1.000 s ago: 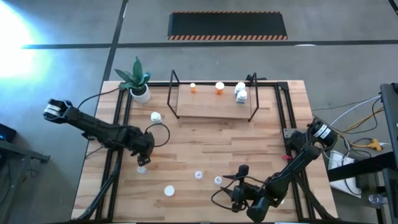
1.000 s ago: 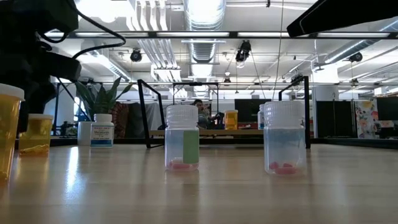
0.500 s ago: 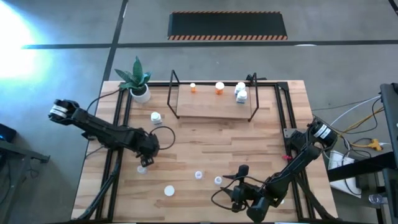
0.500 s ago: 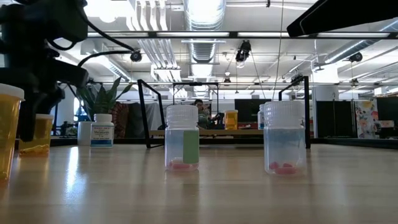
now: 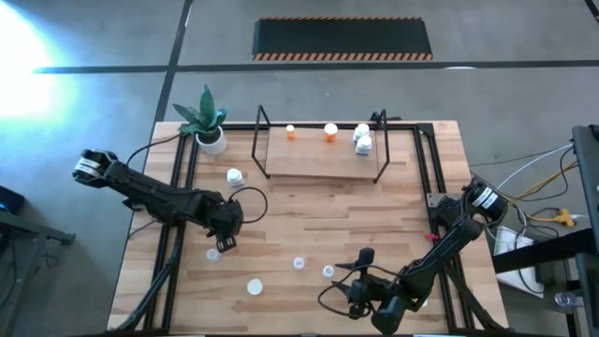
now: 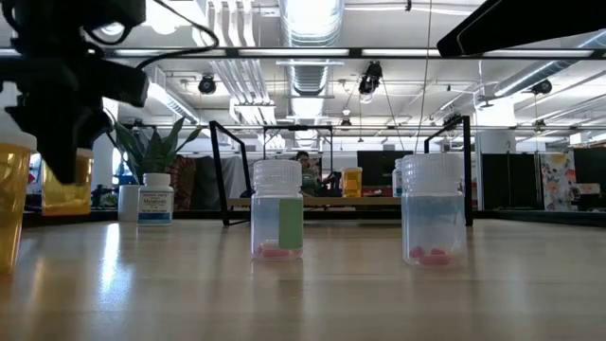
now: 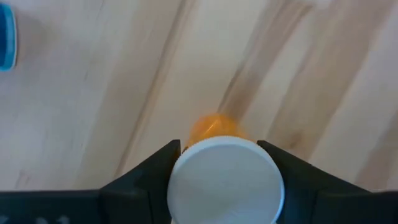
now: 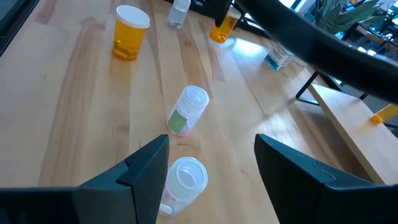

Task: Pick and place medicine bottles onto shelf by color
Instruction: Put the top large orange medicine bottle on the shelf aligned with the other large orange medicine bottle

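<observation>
An orange medicine bottle [image 6: 66,185] with a white cap hangs just above the table's left part, and my left gripper [image 5: 225,241] is shut on it. My right gripper [image 5: 354,276] waits open near the front edge, and nothing is between its fingers. On the table stand another orange bottle [image 5: 255,286], three clear bottles [image 5: 299,263] [image 5: 328,271] and a white bottle [image 5: 234,175]. The shelf [image 5: 318,159] at the far side carries two orange bottles [image 5: 290,132] [image 5: 330,132] and white ones [image 5: 362,140]. My left gripper pinches the orange bottle's white cap [image 7: 180,180] by its round sides between its two fingers [image 7: 149,177]. The fingers come from above and point down. The bottle hangs upright below them, its orange body [image 7: 214,127] clear of the table.
A white pot with a green plant [image 5: 211,139] stands at the far left corner. Black frame rails [image 5: 182,187] run along the table's left and right sides. A cable loops [image 5: 251,201] beside my left wrist. Bare wood lies between the shelf and the clear bottles.
My left gripper has moved a little toward the table's right edge and up. The orange bottle that stood on the table beneath it is now in its fingers and lifted just clear of the wood.
</observation>
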